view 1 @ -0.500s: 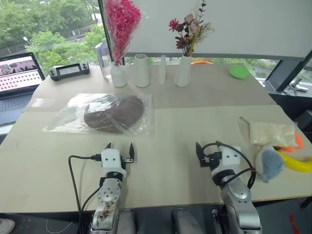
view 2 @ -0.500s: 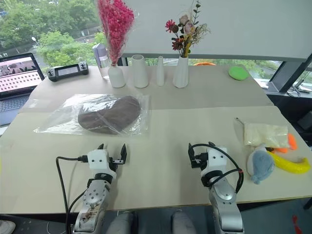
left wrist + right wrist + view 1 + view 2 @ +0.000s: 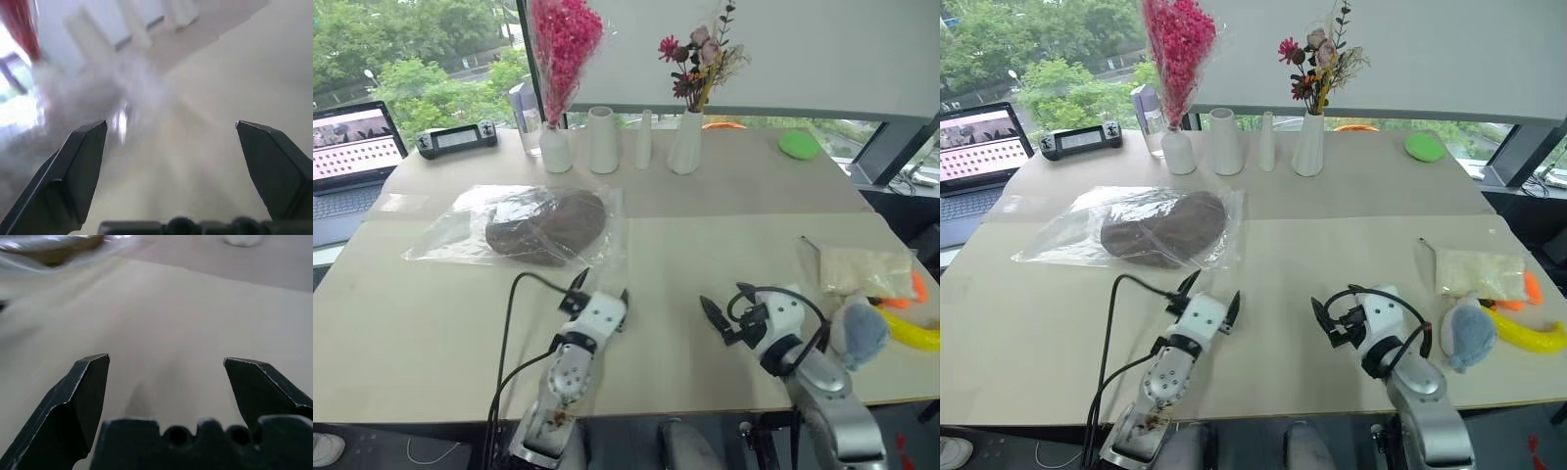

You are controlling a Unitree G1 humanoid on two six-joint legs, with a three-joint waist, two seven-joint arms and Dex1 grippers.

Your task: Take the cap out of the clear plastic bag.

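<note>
Both my grippers, left gripper [image 3: 602, 291] and right gripper [image 3: 724, 313], are spread wide, holding nothing. The cap [image 3: 548, 227] lies inside the clear plastic bag [image 3: 450, 230], ahead-left on the table [image 3: 705, 245]. Bag mouth probably at its left; pin one end, pull cap from there.

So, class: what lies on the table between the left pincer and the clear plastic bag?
Nothing: in the left eye view, only bare table separates the open left pincer from the clear plastic bag.

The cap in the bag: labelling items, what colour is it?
Dark brown cap, plain; clearest in the left eye view.
</note>
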